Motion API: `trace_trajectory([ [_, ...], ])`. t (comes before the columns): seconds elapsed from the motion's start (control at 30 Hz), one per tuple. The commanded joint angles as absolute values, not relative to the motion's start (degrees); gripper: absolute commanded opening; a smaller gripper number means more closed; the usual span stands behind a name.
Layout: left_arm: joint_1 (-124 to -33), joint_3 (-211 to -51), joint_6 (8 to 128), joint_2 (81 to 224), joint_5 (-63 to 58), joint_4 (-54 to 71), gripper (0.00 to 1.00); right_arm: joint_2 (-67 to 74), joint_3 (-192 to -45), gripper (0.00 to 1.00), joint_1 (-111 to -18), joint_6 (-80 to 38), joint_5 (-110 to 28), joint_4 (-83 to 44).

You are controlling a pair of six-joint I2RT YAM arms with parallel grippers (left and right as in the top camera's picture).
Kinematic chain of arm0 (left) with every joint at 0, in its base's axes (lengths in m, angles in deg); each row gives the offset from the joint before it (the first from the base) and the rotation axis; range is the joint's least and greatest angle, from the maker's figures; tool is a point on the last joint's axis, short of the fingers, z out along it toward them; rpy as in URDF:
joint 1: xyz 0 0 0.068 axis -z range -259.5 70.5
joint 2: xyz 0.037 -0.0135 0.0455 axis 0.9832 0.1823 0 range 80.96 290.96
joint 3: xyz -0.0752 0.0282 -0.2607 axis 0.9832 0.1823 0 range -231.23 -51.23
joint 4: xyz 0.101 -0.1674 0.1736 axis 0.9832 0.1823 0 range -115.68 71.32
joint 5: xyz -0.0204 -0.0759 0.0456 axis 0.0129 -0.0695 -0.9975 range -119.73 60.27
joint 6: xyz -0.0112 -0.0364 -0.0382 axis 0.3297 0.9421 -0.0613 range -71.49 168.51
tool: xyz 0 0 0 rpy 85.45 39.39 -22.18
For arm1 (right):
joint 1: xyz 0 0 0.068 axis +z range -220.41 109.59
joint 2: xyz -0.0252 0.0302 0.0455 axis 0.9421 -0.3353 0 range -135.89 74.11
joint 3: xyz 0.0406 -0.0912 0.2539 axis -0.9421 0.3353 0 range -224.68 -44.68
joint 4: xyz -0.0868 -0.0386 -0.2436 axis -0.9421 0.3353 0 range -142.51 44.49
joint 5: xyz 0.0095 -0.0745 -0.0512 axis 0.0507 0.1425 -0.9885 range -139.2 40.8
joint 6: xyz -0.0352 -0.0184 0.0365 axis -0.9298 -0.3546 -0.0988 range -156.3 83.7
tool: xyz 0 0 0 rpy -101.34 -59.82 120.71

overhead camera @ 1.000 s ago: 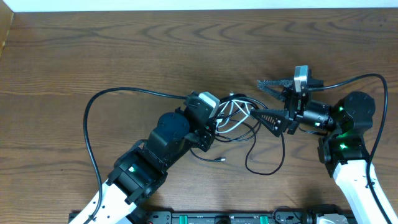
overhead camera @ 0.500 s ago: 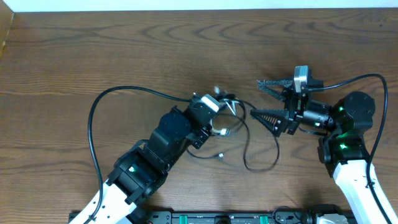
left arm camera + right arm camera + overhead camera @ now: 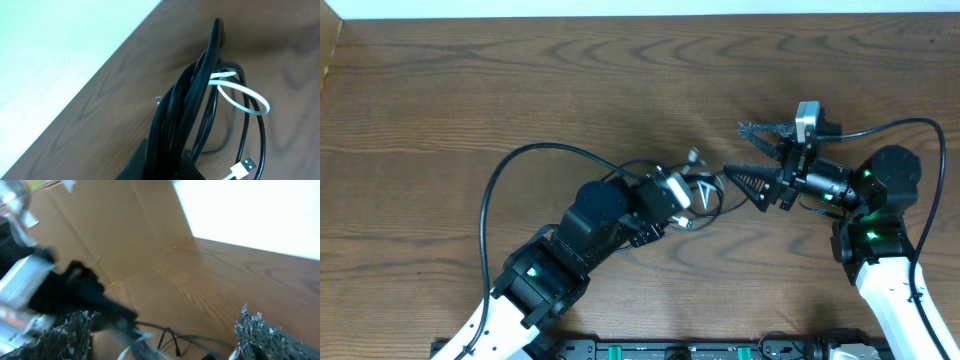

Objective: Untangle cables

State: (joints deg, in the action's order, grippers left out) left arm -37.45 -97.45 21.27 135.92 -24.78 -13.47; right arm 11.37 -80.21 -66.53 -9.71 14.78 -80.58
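The cables are a tight bunch of thin black cords with one white cord, held well above the wood at the table's middle. My left gripper is shut on the black cords. In the left wrist view the black cords rise from between the fingers of the left gripper. The white cord loops beside them, and its USB plug hangs low. My right gripper is open just right of the bunch and holds nothing. In the right wrist view the cords lie blurred between its spread fingers.
The left arm's thick black cable arcs over the table to the left. The right arm's cable loops at the right. A cardboard wall stands at the table's far left end. Bare wood spreads across the back.
My left gripper has turned almost in place, drawing the spread cords into a tight bunch. The loose black loop on the table is pulled in. The right gripper has barely moved.
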Motion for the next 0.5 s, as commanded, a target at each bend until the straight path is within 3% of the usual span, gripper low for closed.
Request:
trace_trajectory([
  [0.0,-37.65,-97.76,12.06,135.05,-14.79,-13.76,0.08,11.48,-80.56,0.91,-66.72,-9.56,8.80,-77.76],
  [0.47,-37.65,-97.76,8.13,135.53,-14.31,-20.86,0.08,11.48,-80.56,0.86,-63.29,-11.63,13.30,-70.68],
])
